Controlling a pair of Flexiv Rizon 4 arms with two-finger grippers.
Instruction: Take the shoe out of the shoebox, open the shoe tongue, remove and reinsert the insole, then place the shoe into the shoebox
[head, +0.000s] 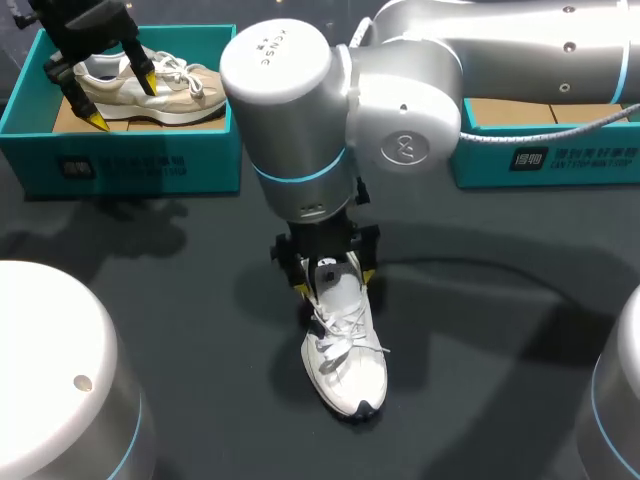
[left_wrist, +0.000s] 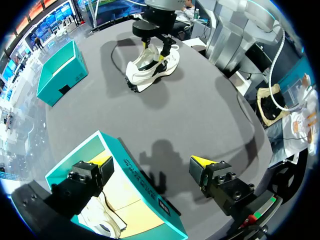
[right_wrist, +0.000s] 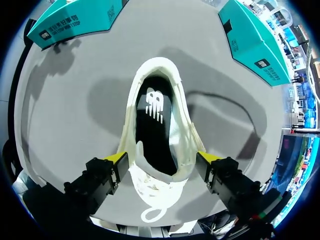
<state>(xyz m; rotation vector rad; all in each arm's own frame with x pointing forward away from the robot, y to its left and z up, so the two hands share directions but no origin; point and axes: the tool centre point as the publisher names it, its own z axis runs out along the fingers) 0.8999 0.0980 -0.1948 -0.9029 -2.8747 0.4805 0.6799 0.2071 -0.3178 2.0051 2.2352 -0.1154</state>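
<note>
The white shoe (head: 345, 350) lies on the dark table (head: 150, 260) just toward 6 o'clock from the middle, with its toe pointing to 6. Its tongue stands up behind the laces, and the dark insole (right_wrist: 155, 125) shows inside. The right gripper (head: 334, 282) hangs over the heel opening, its jaws spread, one at each side of the collar. At 10 o'clock a teal box (head: 150, 160) holds a beige shoe (head: 180, 90). The left gripper (head: 122, 100) hangs above it with its jaws apart and holding nothing. A second teal box (head: 560, 160) sits at 2 o'clock.
</note>
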